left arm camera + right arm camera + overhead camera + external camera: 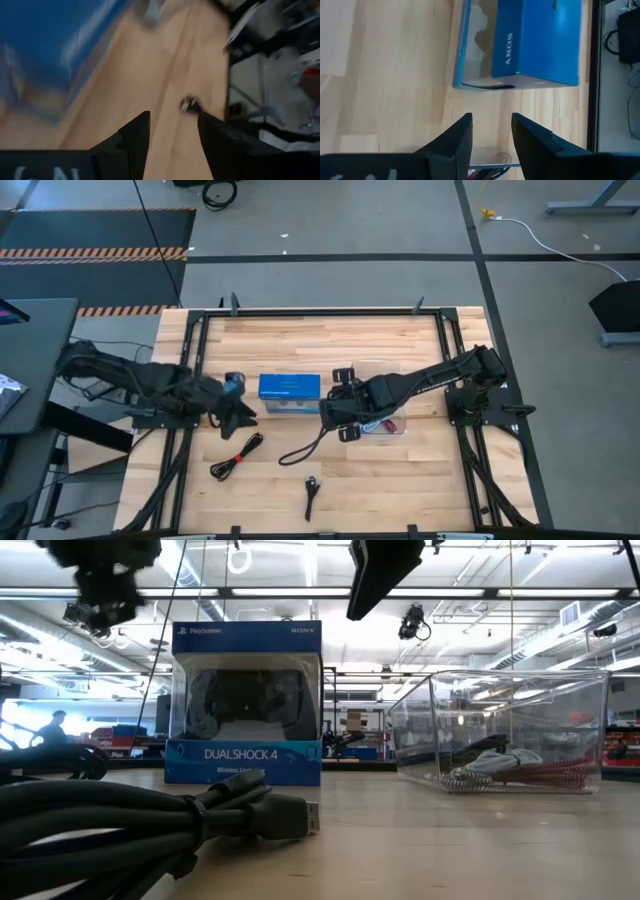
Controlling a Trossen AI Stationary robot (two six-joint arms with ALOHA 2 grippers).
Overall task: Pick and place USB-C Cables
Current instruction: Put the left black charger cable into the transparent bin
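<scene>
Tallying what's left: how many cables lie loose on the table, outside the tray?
2 cables: one front-left, one near the front edge. More may hide under arms; others lie in the tray.

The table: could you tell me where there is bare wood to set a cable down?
Bare wood runs along the far edge of the table behind the blue box. It is crowded between box and clear tray, and cables occupy the near left.

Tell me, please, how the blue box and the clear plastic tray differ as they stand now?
The blue box is opaque printed cardboard with a window showing a controller; the clear plastic tray is see-through. The box is sealed, the tray open-topped, with cables lying inside. The box stands taller. Both rest on the wooden table, side by side.
</scene>
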